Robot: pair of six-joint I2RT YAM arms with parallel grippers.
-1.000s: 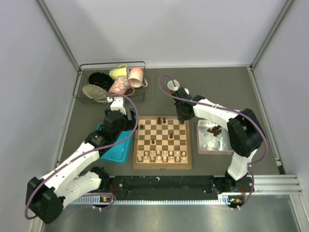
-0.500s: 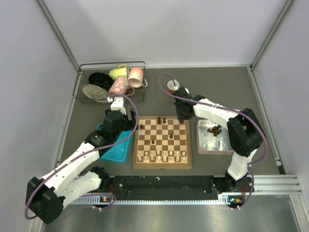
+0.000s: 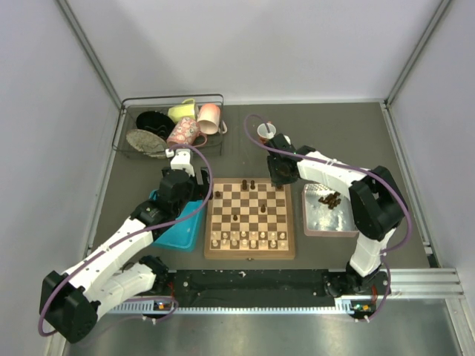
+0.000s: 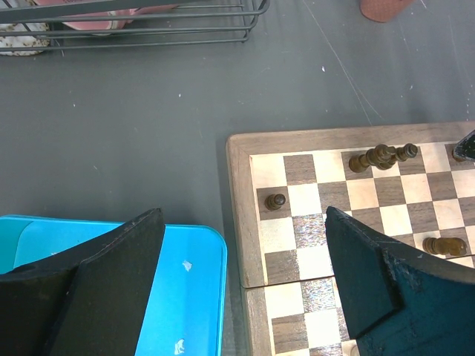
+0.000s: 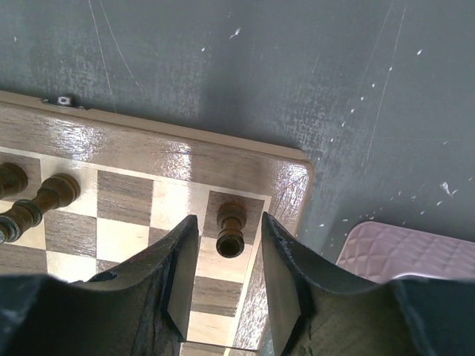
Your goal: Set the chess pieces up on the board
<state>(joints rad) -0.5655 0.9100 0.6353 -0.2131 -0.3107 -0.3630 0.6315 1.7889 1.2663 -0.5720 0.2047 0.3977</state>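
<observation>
Hardly anything has shifted overhead. The right gripper (image 5: 230, 219), jaws slack, straddles the upright dark rook (image 5: 231, 233) on the board's (image 5: 185, 157) upper-right corner square; the left gripper (image 4: 245, 215) gapes empty, farther off.

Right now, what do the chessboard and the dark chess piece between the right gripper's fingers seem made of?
Chessboard: likely varnished wood; grain and glossy reflections show on its frame. Dark chess piece: probably turned wood, stained dark brown, slight sheen; no grain visible, so uncertain.
</observation>
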